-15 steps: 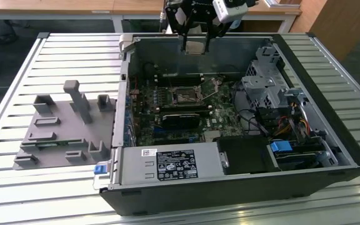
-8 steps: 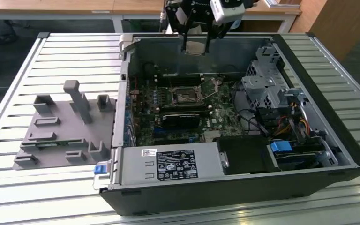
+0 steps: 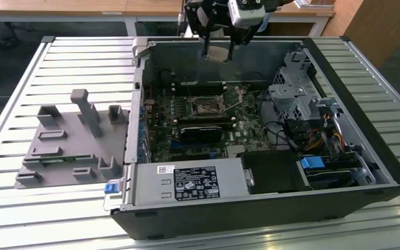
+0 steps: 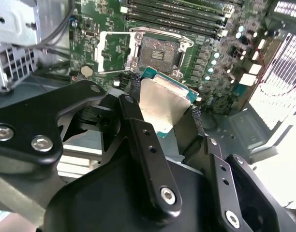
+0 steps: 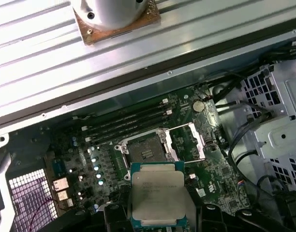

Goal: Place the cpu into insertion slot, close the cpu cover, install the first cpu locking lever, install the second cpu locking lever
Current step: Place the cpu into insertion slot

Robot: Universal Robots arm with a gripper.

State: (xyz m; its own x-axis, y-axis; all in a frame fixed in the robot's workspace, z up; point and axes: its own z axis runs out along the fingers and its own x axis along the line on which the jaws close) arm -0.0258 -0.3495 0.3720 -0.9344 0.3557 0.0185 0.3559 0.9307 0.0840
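Clamping the cpu (image 3: pixel 216 55) by its edges, probably sparing its contacts, the gripper (image 3: pixel 220 51) hangs at twelve o'clock of the insertion slot (image 3: pixel 203 107) in the exterior view.

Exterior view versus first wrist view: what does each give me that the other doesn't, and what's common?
Exterior view: the whole open computer case on the slatted table, with a grey fixture at the exterior view's left. First wrist view: the cpu cover swung open beside the bare insertion slot. Both: the gripper shut on the cpu, above the board, not yet seated.
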